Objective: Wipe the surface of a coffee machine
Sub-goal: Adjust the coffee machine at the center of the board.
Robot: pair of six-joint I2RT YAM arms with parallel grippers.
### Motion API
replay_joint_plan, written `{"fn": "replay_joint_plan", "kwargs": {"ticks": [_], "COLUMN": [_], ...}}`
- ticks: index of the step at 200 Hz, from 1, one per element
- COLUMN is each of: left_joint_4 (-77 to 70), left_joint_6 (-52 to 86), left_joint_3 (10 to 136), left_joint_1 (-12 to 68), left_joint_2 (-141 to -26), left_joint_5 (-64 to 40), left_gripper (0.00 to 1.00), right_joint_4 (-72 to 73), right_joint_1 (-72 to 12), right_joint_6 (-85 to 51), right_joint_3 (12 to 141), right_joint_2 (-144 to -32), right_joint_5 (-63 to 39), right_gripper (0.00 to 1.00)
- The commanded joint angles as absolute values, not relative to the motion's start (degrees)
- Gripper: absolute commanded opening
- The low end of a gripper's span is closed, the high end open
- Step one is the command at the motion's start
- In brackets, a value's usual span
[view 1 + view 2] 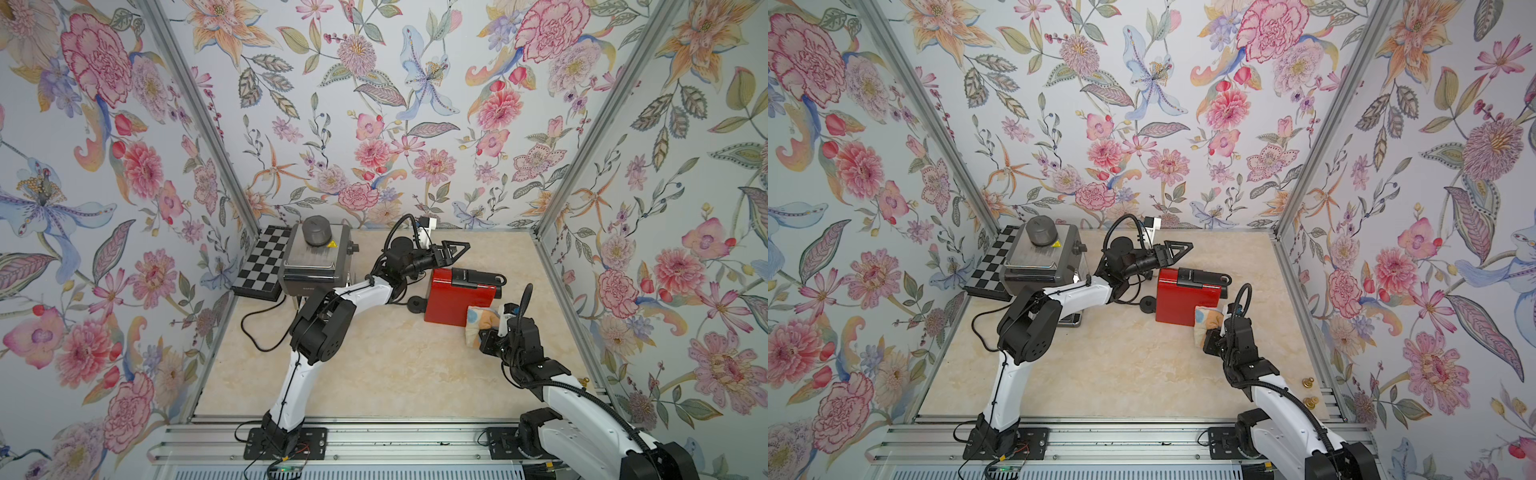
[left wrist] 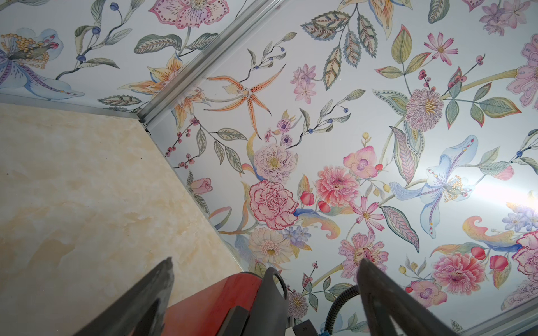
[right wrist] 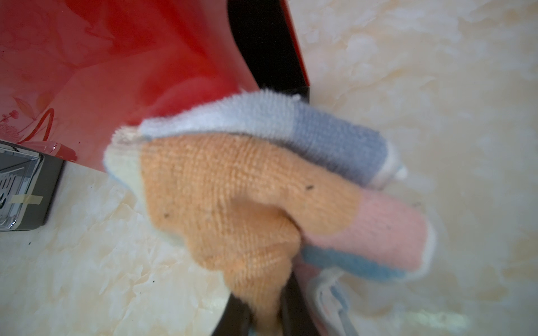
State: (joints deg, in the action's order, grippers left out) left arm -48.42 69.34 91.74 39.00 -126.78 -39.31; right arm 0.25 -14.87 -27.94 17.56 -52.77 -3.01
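Coffee machine, cloth tight in right end effector, left end effector wide, grey appliance nearby

One red coffee machine; one cloth; one grey appliance; one checkerboard; two robot arms; two brass knobs.

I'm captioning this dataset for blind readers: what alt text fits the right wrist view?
A folded cloth in orange, blue and pink patches, pinched in the right gripper, is held against the glossy red side of the coffee machine. Cream marbled table lies beneath.
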Motion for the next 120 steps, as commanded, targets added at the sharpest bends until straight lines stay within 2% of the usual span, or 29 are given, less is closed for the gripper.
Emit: {"fn": "replay_joint_plan", "kwargs": {"ticks": [1,120], "left_joint_4": [-49.6,-53.1], "left_joint_6": [71.6,72.3], "left_joint_3": [90.5,82.9], "left_joint_1": [40.4,41.6], "left_joint_2": [-128.8,-125.8], "left_joint_5": [-42.9,-42.7], "left_gripper": [0.99,0.99], "right_joint_4": [3.1,10.0], "right_joint_1": [-13.8,-10.0], "right_joint_6": [-28.6,-26.1], "right_joint_3": [18.2,26.5], "right_joint_2": [-54.1,-67.2], "right_joint_5": [-3.7,-6.9], "right_gripper": [0.00,0.00]}}
